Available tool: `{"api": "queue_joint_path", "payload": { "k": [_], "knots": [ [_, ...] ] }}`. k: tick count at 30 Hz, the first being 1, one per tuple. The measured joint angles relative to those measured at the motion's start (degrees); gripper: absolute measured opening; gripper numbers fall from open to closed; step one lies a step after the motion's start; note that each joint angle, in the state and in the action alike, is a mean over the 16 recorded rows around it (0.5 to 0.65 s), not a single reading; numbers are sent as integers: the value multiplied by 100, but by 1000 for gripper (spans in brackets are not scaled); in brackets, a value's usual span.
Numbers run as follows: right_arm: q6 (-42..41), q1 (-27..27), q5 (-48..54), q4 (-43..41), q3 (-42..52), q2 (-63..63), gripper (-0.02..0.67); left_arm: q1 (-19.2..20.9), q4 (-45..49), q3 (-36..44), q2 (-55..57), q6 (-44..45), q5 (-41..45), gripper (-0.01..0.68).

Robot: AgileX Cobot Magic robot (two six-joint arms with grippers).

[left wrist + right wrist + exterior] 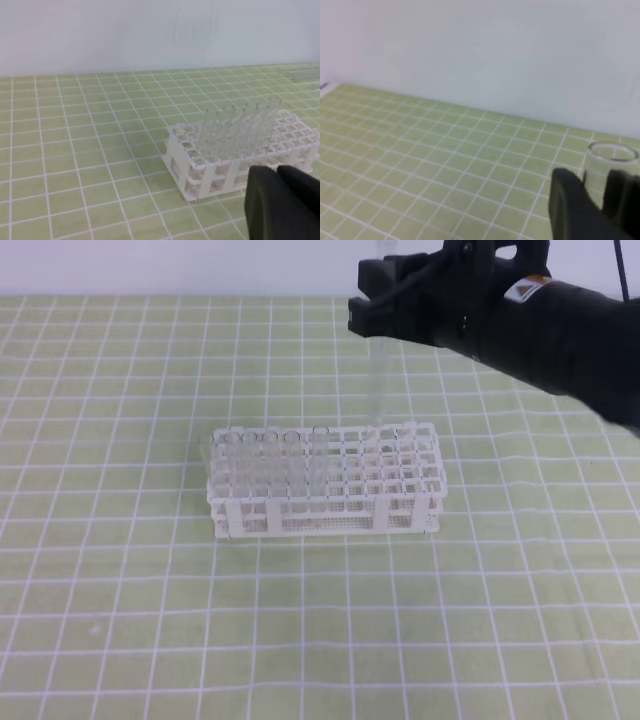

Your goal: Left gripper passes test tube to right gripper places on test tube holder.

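The right gripper (378,302) was clamped on the tube (377,380) – held upright above the rack's (325,483) right-of-centre holes. The left gripper's (277,172) fingers lay together, empty, near the rack.

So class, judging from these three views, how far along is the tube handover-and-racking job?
Done: the handover looks complete. The right tool grips the test tube, and its rim sits between the fingers in the right wrist view. The left tool holds nothing visible. In hand: the tube hangs upright over the test tube holder, its lower end near the back row. Left: lowering it into a free hole and releasing.
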Motion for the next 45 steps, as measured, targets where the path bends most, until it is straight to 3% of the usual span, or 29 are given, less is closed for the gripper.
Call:
{"api": "queue_joint_path", "payload": {
  "k": [6, 12, 26, 35, 39, 45],
  "knots": [
    [2454, 40, -797, -2198, 468, 0, 10, -1, -4, -1, -4, 1, 2, 1],
    [3545, 79, -1547, -3373, 980, 0, 10, 0, 0, 0, 0, 0, 0, 1],
    [3985, 132, -2818, -5106, 1654, 83, 10, 3, 11, 2, 15, -3, -7, 1],
    [3854, 148, -3766, -5191, 2015, 405, 10, 73, 8, 2, 21, -3, -8, 1],
    [3765, 148, -4180, -5079, 2056, 644, 10, 361, 4, 2, 18, -4, -11, 1],
    [3717, 148, -4800, -4920, 2066, 1033, 10, 1246, 1, 3, 18, -5, -13, 1]
  ]
}}
